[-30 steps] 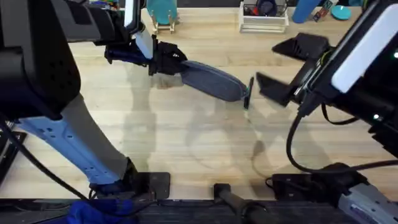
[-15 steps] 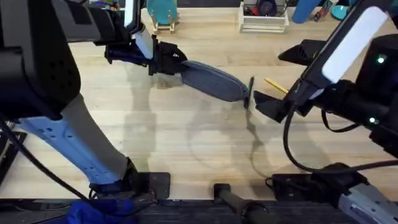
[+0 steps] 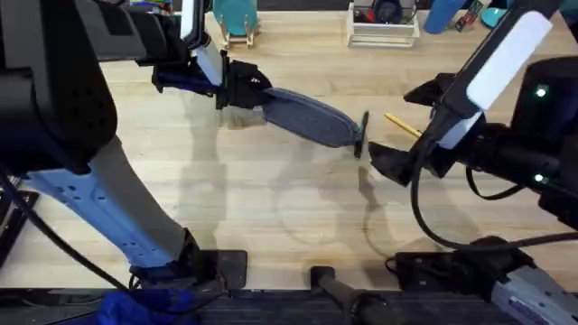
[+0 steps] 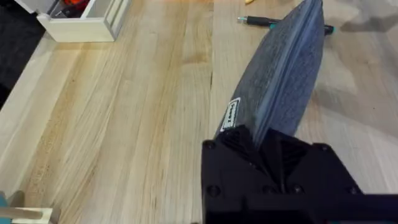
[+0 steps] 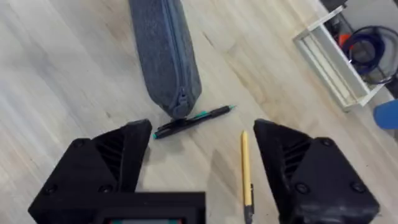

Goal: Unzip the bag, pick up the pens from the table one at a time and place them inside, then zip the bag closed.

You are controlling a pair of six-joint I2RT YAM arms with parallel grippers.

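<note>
Bag's end under left claw

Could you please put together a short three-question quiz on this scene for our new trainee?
1. True or false: the left gripper is shut on one end of the bag.
2. Which pen lies against the bag's free end? A) yellow pen B) dark pen C) neither
3. Fill in: the right gripper, over the table, has its fingers ____.

Key: 1 true; 2 B; 3 open
</note>
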